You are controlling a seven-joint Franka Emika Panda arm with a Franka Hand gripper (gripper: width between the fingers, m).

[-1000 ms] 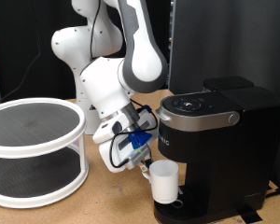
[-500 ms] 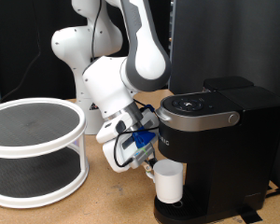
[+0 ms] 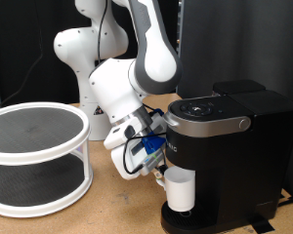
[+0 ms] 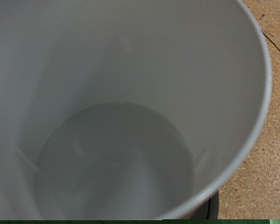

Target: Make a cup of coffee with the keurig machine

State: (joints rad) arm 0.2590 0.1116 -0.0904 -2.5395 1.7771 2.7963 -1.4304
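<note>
The white cup (image 3: pixel 179 191) stands upright under the brew head of the black keurig machine (image 3: pixel 230 146), over its round drip base. My gripper (image 3: pixel 163 178) is at the cup's left side, shut on its handle, with the white arm bent low behind. In the wrist view the cup's empty white inside (image 4: pixel 112 121) fills nearly the whole picture, and my fingers do not show there. The machine's grey lid is down.
A white two-tier round rack (image 3: pixel 34 156) stands at the exterior view's left on the wooden table (image 3: pixel 107 210). A dark panel rises behind the machine. In the wrist view a strip of wooden table (image 4: pixel 271 140) and a dark bit of the drip base (image 4: pixel 213 209) show beside the cup.
The gripper has carried the cup towards the exterior view's right, further in under the brew head and over the drip base.
</note>
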